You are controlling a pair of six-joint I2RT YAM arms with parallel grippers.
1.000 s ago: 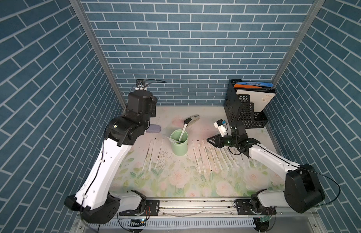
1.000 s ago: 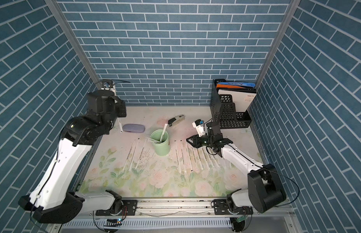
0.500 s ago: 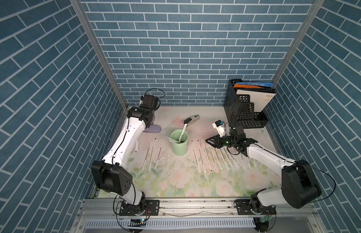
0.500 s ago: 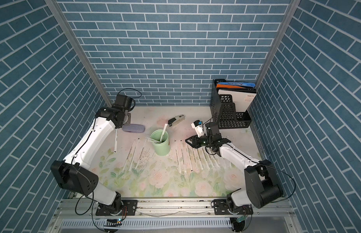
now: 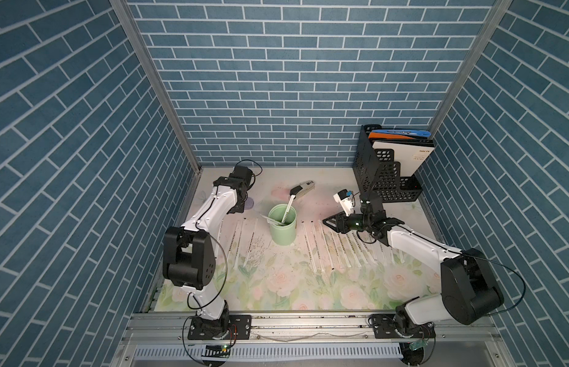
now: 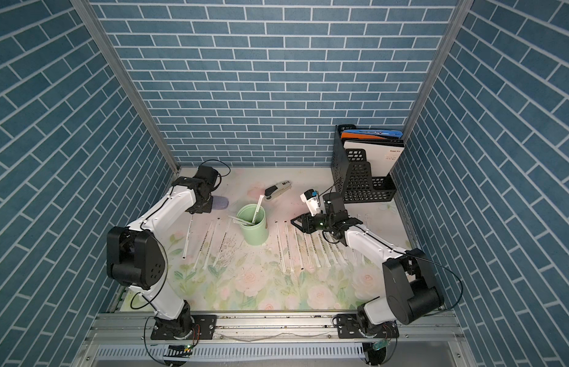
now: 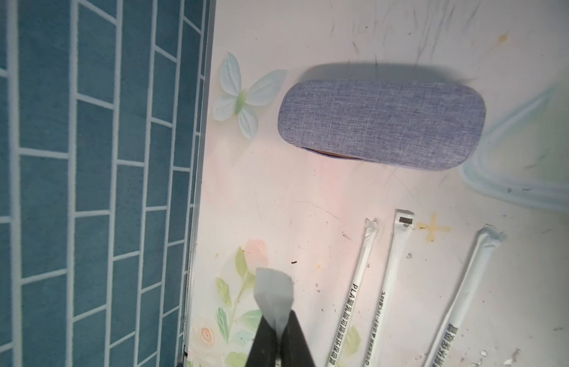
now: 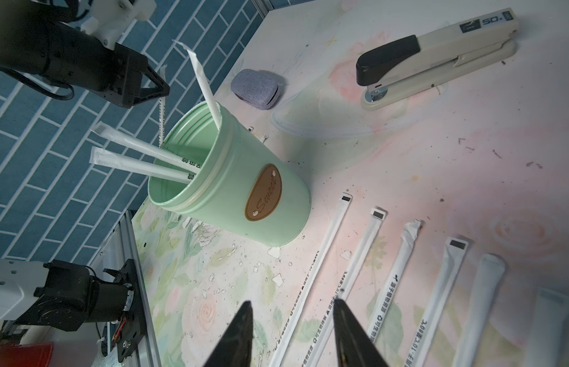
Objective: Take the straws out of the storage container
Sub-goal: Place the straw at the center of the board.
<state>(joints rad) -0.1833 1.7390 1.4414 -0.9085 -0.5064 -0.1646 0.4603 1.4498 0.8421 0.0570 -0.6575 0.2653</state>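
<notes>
Lying flat on the counter (image 5: pixel 277 286), on the near side of the storage container (image 8: pixel 232 178), are two groups of straws (image 8: pixel 485 286): a long row to its right and a few to its left. Three more straws (image 8: pixel 140 166) lean inside the container, with their tops above the rim.

The right jaws hover just right of the container, over the far ends of the long row. They are parted and nothing is between them.

Left of the container, the left jaws are clenched on the paper end of one held straw (image 7: pixel 273 295), which hangs below them. I cannot tell whether its lower end touches the counter.

Beyond the container lie a grey fabric case (image 7: pixel 381 124) to the left and a stapler (image 8: pixel 435 54) just behind. A black file holder (image 5: pixel 385 178) stands far to its right, by the back wall.
</notes>
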